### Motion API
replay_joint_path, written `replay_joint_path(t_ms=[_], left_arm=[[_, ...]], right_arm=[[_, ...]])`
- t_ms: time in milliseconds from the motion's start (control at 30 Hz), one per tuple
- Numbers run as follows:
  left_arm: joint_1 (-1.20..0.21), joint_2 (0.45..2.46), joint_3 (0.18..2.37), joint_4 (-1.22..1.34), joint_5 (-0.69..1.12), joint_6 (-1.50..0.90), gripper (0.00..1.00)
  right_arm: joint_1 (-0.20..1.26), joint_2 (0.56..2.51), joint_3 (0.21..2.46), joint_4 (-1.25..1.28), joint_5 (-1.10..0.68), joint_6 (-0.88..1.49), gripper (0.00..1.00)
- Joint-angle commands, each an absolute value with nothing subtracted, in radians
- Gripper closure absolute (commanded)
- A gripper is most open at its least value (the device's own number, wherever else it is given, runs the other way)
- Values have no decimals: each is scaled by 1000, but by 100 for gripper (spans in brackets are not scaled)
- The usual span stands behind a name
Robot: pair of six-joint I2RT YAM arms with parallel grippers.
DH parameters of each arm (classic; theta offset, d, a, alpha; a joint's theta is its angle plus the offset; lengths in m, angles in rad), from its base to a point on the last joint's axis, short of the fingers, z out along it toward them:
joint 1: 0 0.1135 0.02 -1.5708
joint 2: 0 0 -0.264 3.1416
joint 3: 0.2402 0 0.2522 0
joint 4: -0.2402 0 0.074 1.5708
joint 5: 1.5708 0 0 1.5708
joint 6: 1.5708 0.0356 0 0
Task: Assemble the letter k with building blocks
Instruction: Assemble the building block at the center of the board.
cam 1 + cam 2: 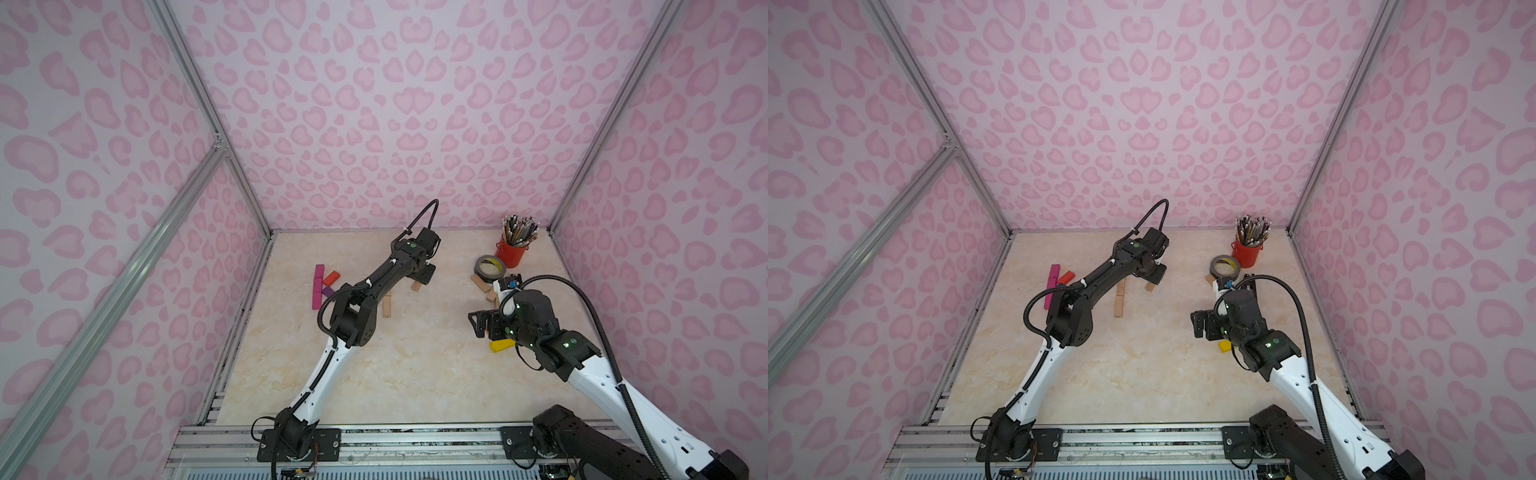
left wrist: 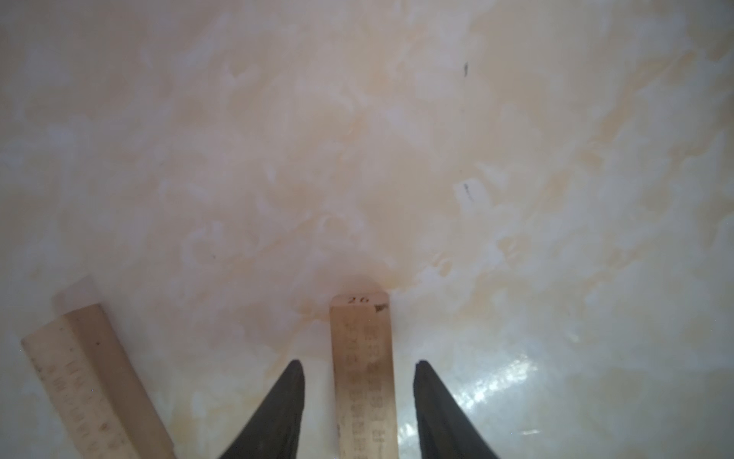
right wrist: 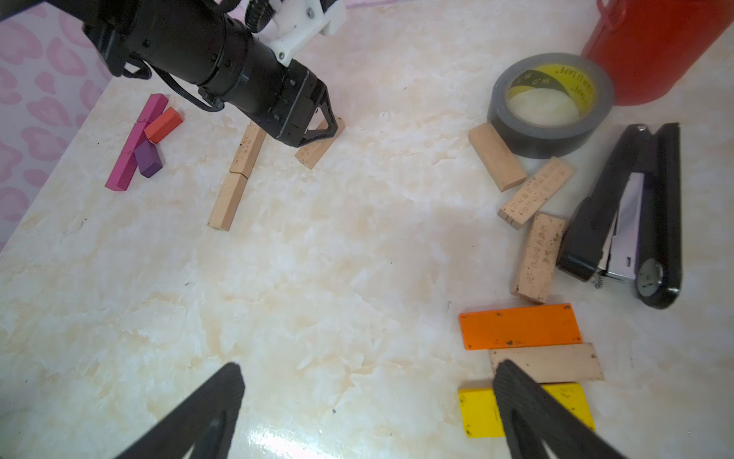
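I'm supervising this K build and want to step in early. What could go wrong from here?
1. The left end effector straddles a wooden block with gaps on both sides; closing off-centre could twist or slide it.
2. The neighbouring wooden block lies close by, so a careless swing may knock it out of line.
3. The open right end effector overlaps the yellow block in its wrist view; lowering there might strike it.

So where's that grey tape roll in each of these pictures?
Top view: tape roll, back right of the table.
Top view: tape roll, same spot.
Left wrist: not in it.
Right wrist: tape roll, between red pot and stapler.
Shared landmark: the red pot beside it.
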State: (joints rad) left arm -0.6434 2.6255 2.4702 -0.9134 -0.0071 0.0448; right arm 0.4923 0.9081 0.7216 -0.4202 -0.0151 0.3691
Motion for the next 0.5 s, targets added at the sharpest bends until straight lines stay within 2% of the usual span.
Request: replay_joint_path(t_ms=[0, 267, 467], left_arm=[[-643, 2627, 2463, -950, -13, 79, 55], [-641, 2642, 2456, -963, 15, 106, 53], [-638, 2642, 2456, -964, 14, 110, 69]], right_arm=[[492, 924, 730, -434, -14, 357, 0], [492, 965, 750, -435, -19, 364, 1], [492, 988, 763, -436, -18, 369, 1]])
